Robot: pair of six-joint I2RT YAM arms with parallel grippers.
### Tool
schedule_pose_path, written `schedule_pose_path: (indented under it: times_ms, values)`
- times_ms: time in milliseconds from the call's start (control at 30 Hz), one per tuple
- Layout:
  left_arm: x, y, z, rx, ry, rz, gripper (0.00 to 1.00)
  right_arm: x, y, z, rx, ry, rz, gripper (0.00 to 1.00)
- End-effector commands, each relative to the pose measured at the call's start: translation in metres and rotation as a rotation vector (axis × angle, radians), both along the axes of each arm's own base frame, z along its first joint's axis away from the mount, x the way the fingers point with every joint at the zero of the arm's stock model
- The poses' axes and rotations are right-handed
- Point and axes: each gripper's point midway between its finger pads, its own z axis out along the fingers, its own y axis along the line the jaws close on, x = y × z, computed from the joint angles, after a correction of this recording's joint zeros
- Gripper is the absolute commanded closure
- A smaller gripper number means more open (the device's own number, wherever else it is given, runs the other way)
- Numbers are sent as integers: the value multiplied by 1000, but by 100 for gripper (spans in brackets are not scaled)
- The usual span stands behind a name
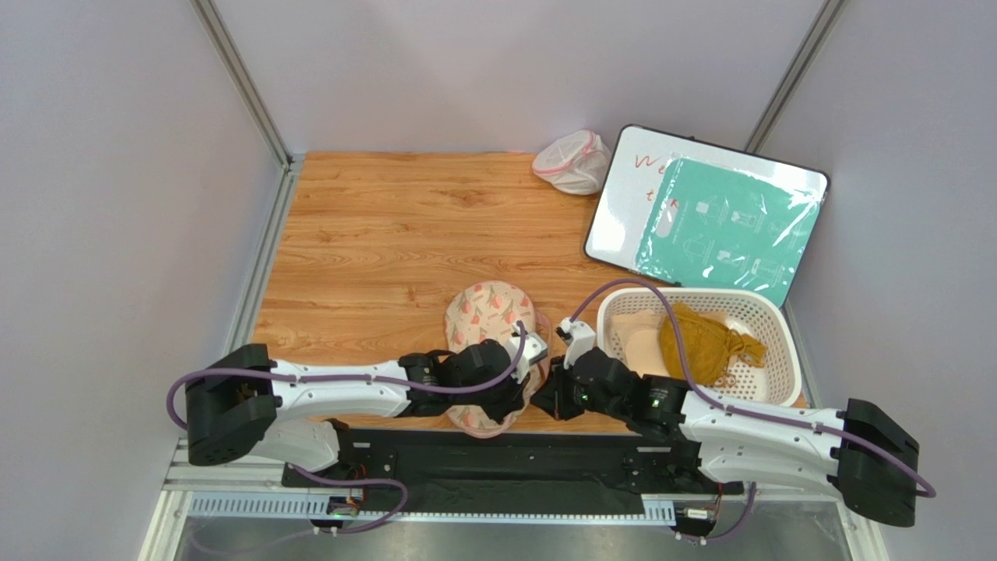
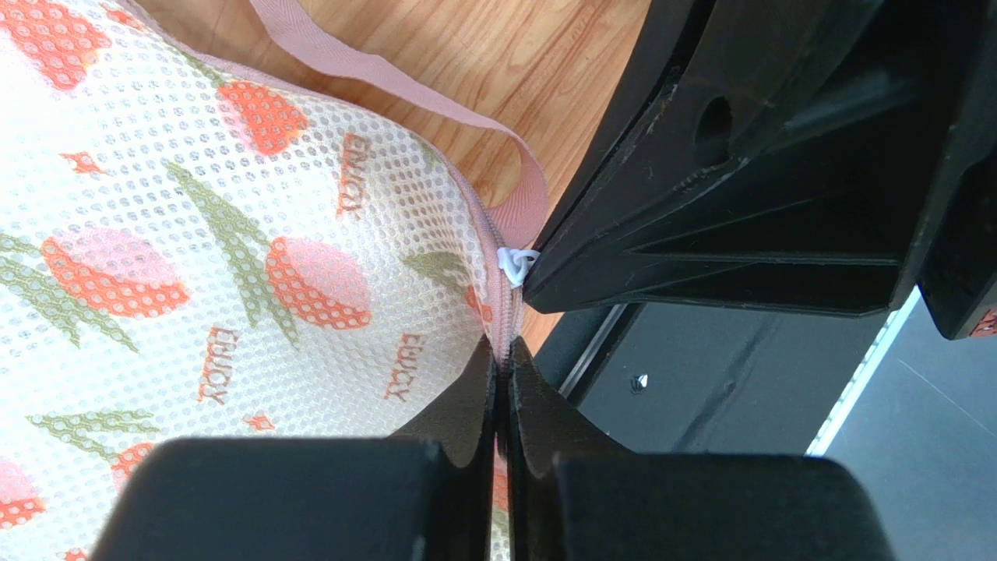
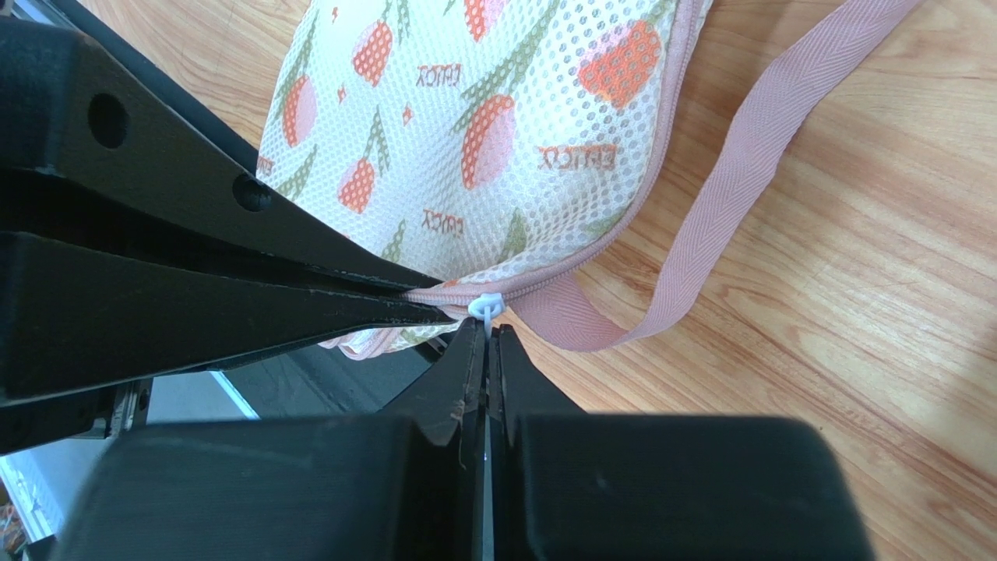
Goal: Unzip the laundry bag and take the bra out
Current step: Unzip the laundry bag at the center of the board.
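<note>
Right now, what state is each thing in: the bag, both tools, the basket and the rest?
bag: lying down, zipped shut where visible.
pull: at the closed end.
left tool: shut on the bag's edge.
right tool: shut, apparently on the pull.
basket: holds clothes.
pouch: crumpled, looks closed.

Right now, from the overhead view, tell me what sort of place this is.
Most likely a lab test booth staged for laundry chores, not a home: plain grey panel walls enclose a small wooden table, and a whiteboard lies at its far right.
</note>
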Motion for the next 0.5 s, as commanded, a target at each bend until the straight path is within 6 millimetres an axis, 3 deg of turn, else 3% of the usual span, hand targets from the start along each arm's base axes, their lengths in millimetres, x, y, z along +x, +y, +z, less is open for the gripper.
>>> schedule_pose_path:
  times_ms: [0,467]
  values:
    - [-3,3,-2,-6,-8,-6,100,12,8,26,69,-47,-49,100]
    - [-12,29,-4,-1,-3,-2,100,27,-9,15,-21,-81,-89,100]
